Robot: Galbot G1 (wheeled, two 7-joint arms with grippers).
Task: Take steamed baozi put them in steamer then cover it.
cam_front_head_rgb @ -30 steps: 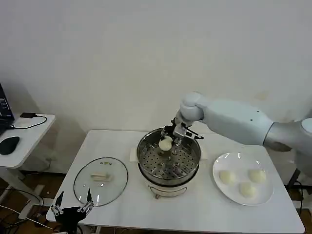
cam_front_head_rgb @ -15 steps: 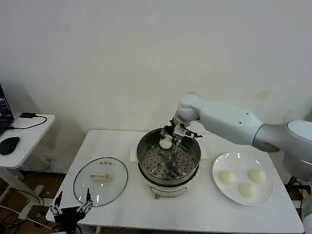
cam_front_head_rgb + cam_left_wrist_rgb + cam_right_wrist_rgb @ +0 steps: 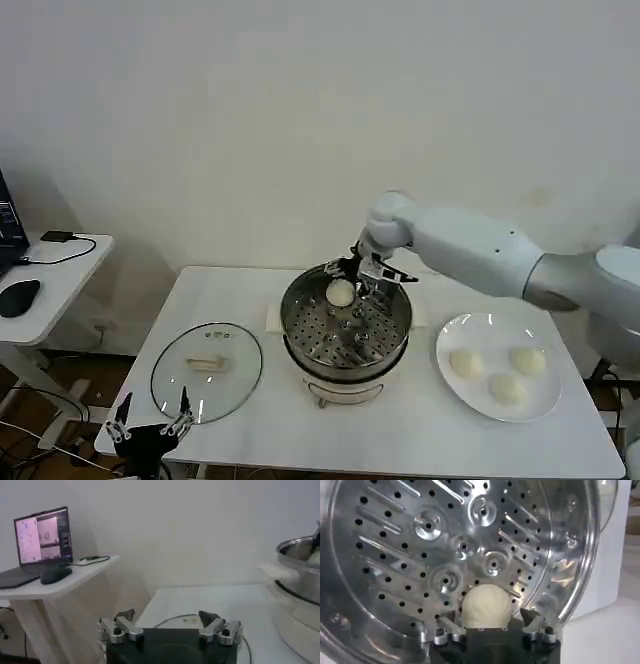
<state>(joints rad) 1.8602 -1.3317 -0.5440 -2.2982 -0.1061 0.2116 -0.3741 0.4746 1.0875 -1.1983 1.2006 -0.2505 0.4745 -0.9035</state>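
Note:
The steamer [image 3: 318, 330] stands at the table's middle, its perforated tray [image 3: 435, 540] bare except for one steamed baozi [image 3: 340, 293] lying near the far rim. My right gripper [image 3: 358, 276] hovers over that bun, open, with a finger on each side and a gap to the bun [image 3: 486, 606]. Three more baozi [image 3: 507, 388] lie on a white plate [image 3: 490, 332] to the right. The glass cover [image 3: 232, 388] lies flat on the table at the left. My left gripper [image 3: 150, 425] waits open, low beside the table's near left corner.
A white side table [image 3: 60, 275] at the far left carries a mouse [image 3: 18, 297] and a laptop [image 3: 42, 535]. The steamer's wall [image 3: 300, 575] rises at the edge of the left wrist view. Bare tabletop lies in front of the steamer.
The right gripper lowered the bun onto the far side of the tray, opened and lifted slightly. The bun stays on the tray. The left arm has not moved.

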